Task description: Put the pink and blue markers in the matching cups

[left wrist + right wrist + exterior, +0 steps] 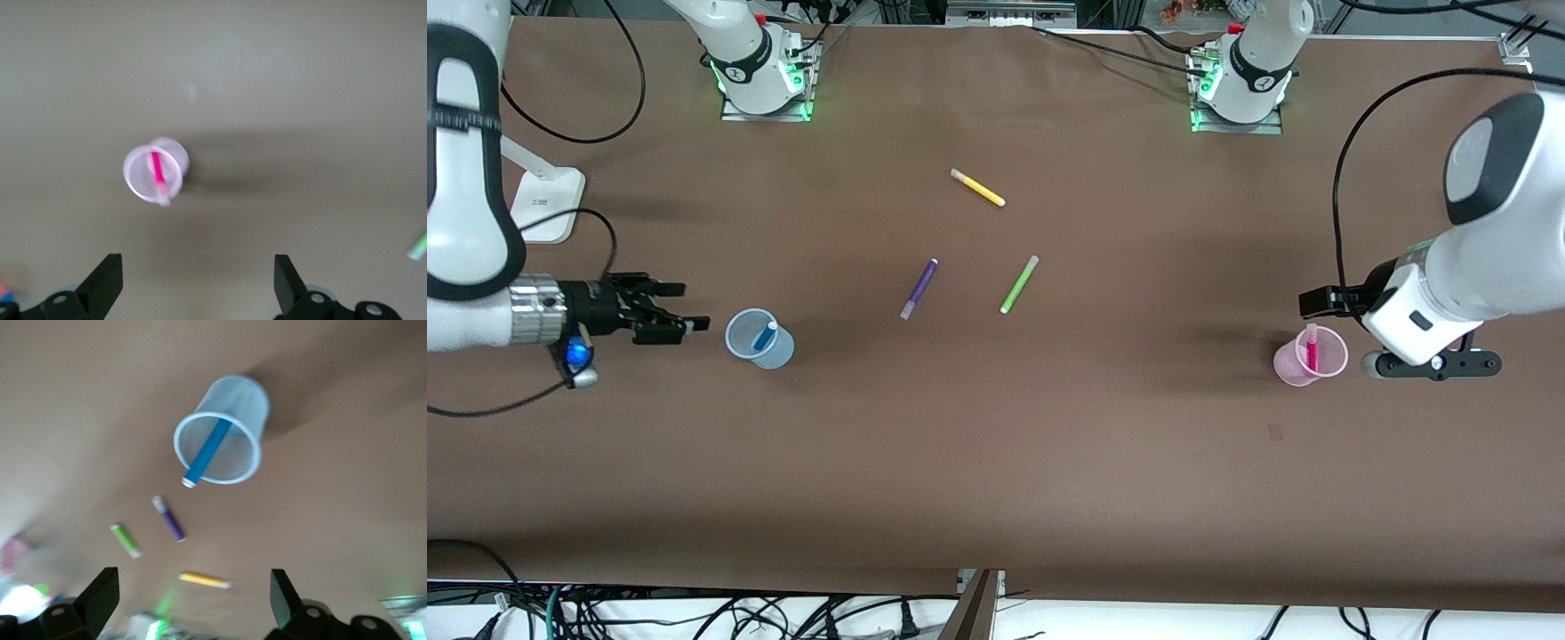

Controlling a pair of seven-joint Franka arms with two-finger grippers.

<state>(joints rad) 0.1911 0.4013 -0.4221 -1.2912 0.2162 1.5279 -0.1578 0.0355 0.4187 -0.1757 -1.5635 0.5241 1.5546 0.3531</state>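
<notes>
My jaws stand wide and empty on both grippers, left gripper [198, 283] beside the pink cup [1309, 356] holding the pink marker [1312, 348], right gripper [680, 320] beside the blue cup [758, 339] holding the blue marker [765, 337] (sorting looks finished), so I'd only pull away.

The front camera looks steeply down from high over the whole tabletop [996, 462], facing both bases. Each wrist camera looks down past its pincer from close by: the left at the pink cup [155, 169], the right at the blue cup [223, 432]; both cups also appear in the front view.
</notes>
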